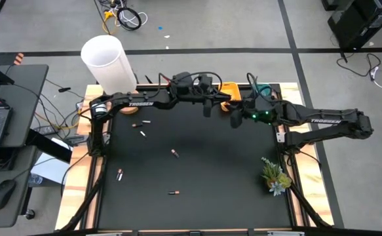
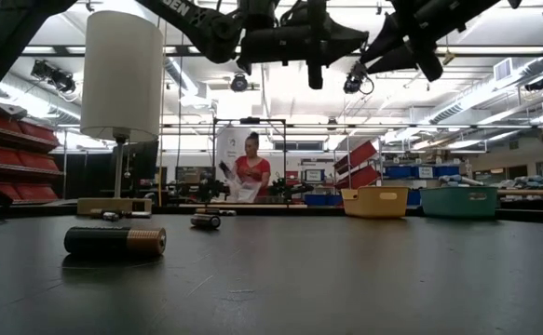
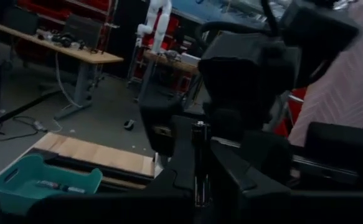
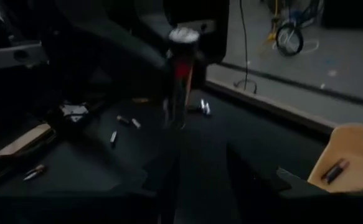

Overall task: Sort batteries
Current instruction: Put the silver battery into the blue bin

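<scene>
Above the far edge of the table, high view: left gripper (image 1: pixel 207 107) hanging beside right gripper (image 1: pixel 234 120), tips close together. Yellow tray (image 1: pixel 230 87) just beyond both. Loose batteries (image 1: pixel 175 153) scattered on the black mat well behind and below the left gripper, toward the near side.

Low view: both grippers raised clear of the mat; a dark battery with a copper end (image 2: pixel 115 241) lying far below them in the foreground.

Left wrist view: fingers closed narrow on a held battery (image 3: pixel 198 155), upright, silver cap showing above the pads. Teal tray (image 3: pixel 19 180) low and off to one side of the tips, several cells inside.

Right wrist view: fingers partly spread and empty, pointed at the held battery just ahead of them; yellow tray close beside the tips, one cell in it.

Likely step: carrying the cell to its tray, or passing it across. Keep the clamp firm, centre over the matching tray, lower inside the rim, then release.
</scene>
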`<move>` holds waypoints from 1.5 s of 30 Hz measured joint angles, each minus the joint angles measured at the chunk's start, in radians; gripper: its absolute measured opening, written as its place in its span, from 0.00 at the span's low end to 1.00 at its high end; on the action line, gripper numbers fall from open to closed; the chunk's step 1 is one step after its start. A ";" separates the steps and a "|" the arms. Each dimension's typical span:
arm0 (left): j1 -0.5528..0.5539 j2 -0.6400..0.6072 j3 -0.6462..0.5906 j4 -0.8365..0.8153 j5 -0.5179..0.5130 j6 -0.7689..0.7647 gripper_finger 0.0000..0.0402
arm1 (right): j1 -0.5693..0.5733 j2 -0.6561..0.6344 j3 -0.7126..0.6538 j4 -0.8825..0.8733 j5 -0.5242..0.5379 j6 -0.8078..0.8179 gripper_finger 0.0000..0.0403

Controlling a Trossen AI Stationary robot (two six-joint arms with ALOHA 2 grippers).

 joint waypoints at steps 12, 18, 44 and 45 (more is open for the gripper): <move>0.001 0.000 0.000 0.042 0.034 0.028 0.08 | -0.001 0.001 0.000 0.100 0.004 -0.070 0.34; 0.000 0.000 0.000 0.045 0.029 0.028 0.08 | 0.002 0.000 0.001 0.119 -0.028 -0.048 0.34; 0.002 -0.001 0.001 -0.038 0.031 0.028 0.21 | 0.003 0.001 0.000 0.130 -0.026 -0.045 0.07; 0.004 -0.001 0.001 -0.042 0.032 0.027 0.23 | 0.003 0.001 0.000 0.127 -0.027 -0.043 0.07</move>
